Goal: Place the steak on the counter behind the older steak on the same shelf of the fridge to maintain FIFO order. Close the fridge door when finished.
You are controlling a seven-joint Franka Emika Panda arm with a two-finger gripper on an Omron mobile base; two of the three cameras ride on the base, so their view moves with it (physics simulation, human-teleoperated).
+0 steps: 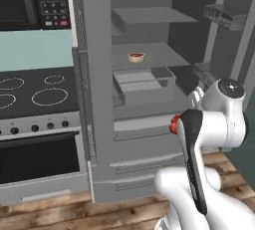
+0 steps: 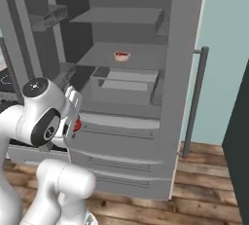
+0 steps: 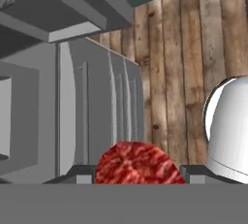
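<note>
Steak (image 3: 139, 162) gripped in hand (image 3: 139, 169) (no legible labels), fridge (image 1: 149, 89) open

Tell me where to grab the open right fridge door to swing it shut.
Grip the long vertical bar handle near its middle, coming from the door's outer face, on the right in the right base view. It stands upright and clear of the panel, so a horizontal pinch should wrap it. The hand holds the steak now.

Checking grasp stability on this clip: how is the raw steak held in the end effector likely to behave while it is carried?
The steak looks flat and soft, so it may sag or flop past the fingers. Its moist-looking surface could slip. It is small, so probably light and unlikely to roll.
</note>
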